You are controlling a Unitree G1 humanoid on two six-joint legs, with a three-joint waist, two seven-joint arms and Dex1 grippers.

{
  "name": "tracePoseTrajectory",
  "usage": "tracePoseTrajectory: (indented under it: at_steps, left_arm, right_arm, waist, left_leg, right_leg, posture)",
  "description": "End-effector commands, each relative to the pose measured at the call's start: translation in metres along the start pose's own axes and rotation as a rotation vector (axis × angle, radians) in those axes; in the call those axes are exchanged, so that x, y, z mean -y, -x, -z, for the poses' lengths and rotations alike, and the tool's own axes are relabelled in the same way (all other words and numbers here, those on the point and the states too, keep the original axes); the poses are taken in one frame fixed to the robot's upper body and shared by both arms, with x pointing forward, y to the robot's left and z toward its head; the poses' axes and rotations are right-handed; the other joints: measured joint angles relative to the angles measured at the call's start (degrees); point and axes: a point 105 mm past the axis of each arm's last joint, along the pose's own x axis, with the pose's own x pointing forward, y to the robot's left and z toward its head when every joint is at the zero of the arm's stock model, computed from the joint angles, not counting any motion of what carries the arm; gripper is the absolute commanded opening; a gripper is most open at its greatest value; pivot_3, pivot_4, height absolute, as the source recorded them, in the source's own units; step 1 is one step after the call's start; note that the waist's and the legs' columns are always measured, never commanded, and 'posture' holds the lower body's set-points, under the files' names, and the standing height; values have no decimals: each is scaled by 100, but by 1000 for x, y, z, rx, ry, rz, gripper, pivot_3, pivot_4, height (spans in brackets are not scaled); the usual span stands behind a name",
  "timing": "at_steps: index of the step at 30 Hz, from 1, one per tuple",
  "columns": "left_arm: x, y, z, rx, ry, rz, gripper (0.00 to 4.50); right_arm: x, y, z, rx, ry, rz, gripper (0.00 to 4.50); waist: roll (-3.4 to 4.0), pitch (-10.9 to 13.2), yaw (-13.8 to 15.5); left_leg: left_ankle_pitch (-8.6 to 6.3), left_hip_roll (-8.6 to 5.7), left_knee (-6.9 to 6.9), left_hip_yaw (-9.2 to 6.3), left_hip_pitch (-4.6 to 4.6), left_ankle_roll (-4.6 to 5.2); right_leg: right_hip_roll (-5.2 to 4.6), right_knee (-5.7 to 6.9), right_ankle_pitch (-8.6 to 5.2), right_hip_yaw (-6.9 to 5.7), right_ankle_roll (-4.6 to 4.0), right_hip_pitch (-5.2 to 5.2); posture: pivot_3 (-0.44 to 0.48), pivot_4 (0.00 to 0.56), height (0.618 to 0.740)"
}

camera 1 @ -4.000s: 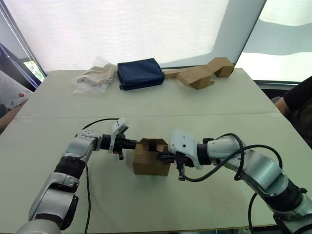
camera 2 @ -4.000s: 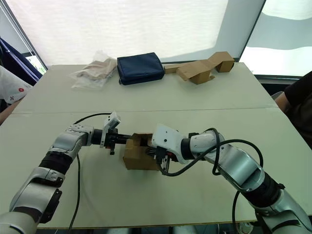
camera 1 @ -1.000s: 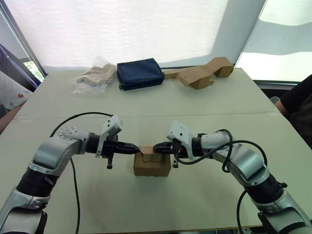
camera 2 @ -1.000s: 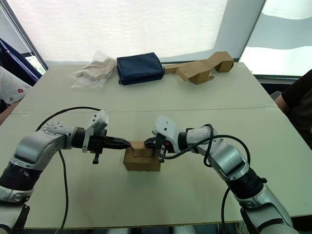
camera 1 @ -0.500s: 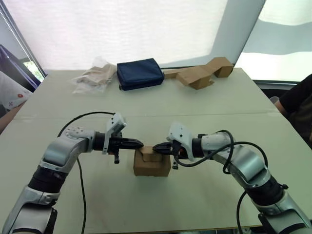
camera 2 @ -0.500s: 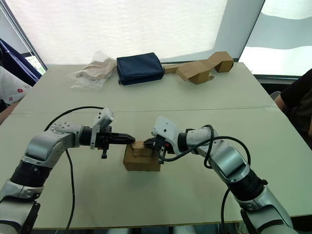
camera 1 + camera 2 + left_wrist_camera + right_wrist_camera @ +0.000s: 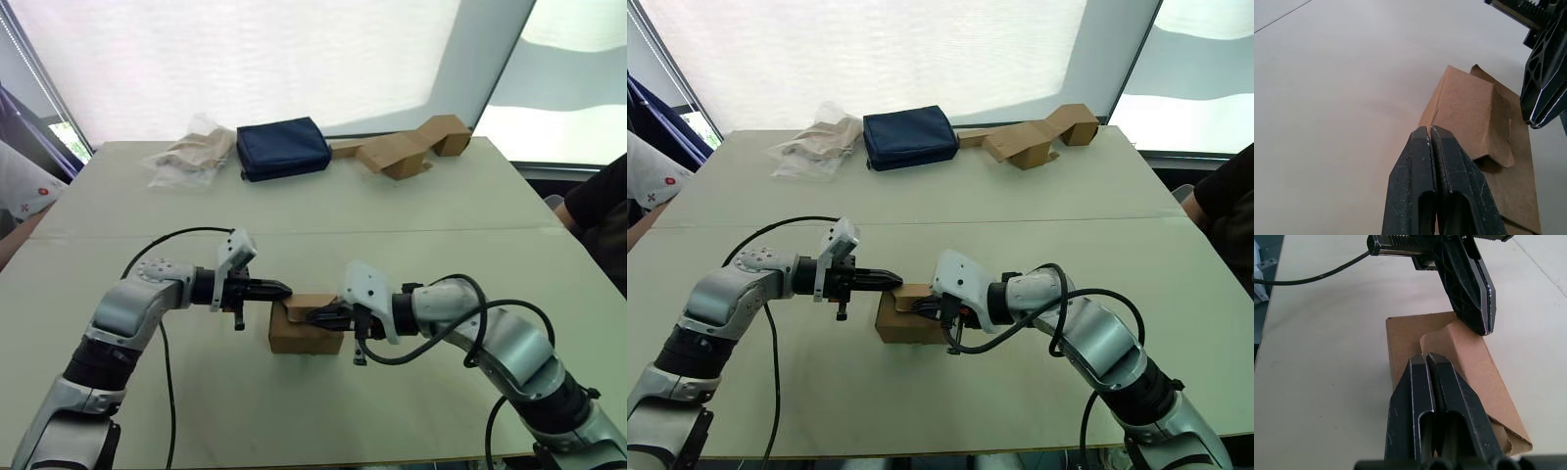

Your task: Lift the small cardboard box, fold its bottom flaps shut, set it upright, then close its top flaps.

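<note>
We see both arms reaching inward from either side, forearms low and roughly level, so the two pincers point toward each other. The left pincer point(image 7: 281, 289) has its two black fingers point(image 7: 1432, 161) pressed flat together, no gap between them, tips aimed to the robot's right. The right pincer point(image 7: 312, 316) is likewise closed, its fingers point(image 7: 1432, 382) touching along their length and aimed to the robot's left. The right one sits slightly higher and nearer the robot than the left. The two tips are near each other but apart.
</note>
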Motion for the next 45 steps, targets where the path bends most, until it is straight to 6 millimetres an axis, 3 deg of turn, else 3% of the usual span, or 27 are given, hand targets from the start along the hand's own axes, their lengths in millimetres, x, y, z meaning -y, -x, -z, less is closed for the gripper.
tracePoseTrajectory:
  at_steps: [1,10,19,31,38,45]
  left_arm:
    - [3,1,-4,11,-11,5,52]
    - [6,0,-1,13,5,5,52]
    - [9,-1,-5,38,27,20,52]
    - [8,-6,1,0,-19,6,52]
    - [9,-8,8,-53,-76,9,52]
    - [1,5,-30,151,-133,-92,52]
  right_arm:
    - [0,-1,-8,10,56,-4,0]
    - [10,-5,5,-54,91,31,0]
    - [21,-5,6,-62,129,79,0]
    - [15,-8,2,-28,109,60,0]
    - [10,1,-3,16,31,38,0]
    - [23,22,-19,144,-68,108,0]
  waist:
    - [0,0,-6]
    - [0,0,-1]
    - [0,0,1]
    - [0,0,2]
    - [0,0,9]
    - [-1,0,7]
  left_leg:
    - [0,0,0,0,0,0]
    - [0,0,0,0,0,0]
    - [0,0,0,0,0,0]
    - [0,0,0,0,1,0]
    - [0,0,0,0,0,0]
    - [0,0,0,-1,0,0]
  right_leg:
    - [1,0,0,0,0,0]
    - [0,0,0,0,0,0]
    - [0,0,0,0,0,0]
    - [0,0,0,0,0,0]
    - [-1,0,0,0,0,1]
    - [-3,0,0,0,0,1]
  posture:
    - [0,150,740]
    - [0,150,740]
    - [0,150,740]
    - [0,150,740]
    - [0,150,740]
    - [0,150,740]
